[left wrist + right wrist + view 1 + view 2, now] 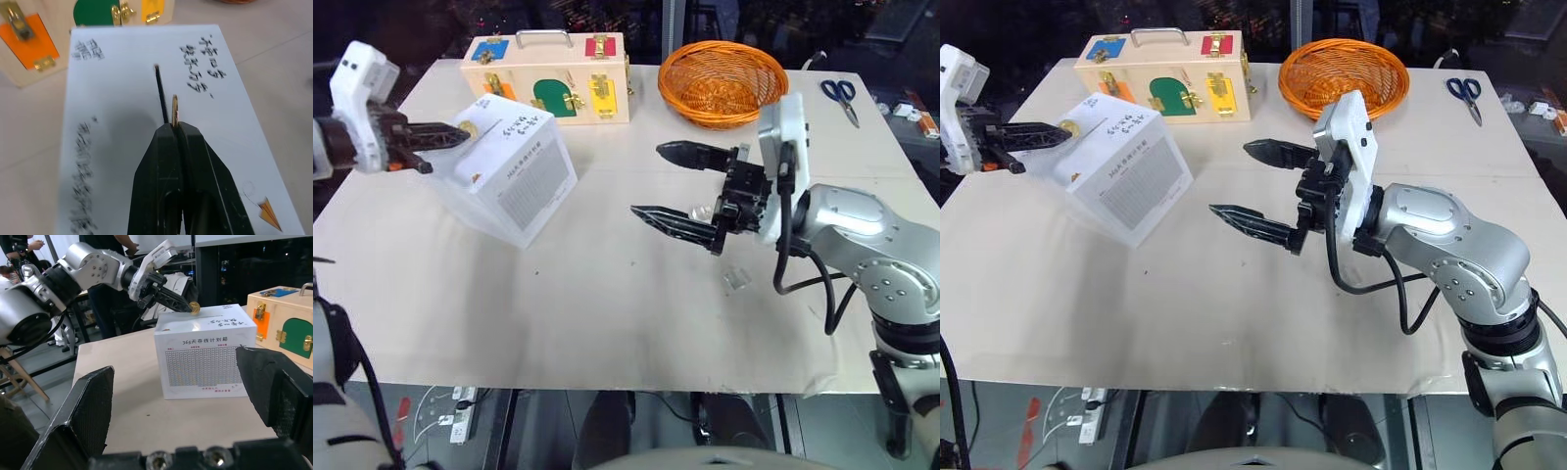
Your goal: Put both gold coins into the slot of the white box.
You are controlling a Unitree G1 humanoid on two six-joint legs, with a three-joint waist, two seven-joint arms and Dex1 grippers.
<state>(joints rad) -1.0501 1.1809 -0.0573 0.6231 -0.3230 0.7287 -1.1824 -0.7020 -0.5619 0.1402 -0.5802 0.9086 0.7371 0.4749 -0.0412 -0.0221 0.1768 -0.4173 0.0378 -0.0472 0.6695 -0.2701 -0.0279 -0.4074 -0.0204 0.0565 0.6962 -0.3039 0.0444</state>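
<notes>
Over the white box (146,98), my left end effector (177,128) pinches a gold coin (175,108) edge-on, parallel to and just beside the slot (161,95).

My 2 head eyes look forward and down over the table (607,323), sharing almost the same scene, the right eye's picture slightly offset. My left wrist camera looks along its closed fingers, very close above the white box (122,98) top and its slot (160,93). My right wrist camera looks level across the table between its spread fingers, facing the same box's printed side from farther off.
</notes>
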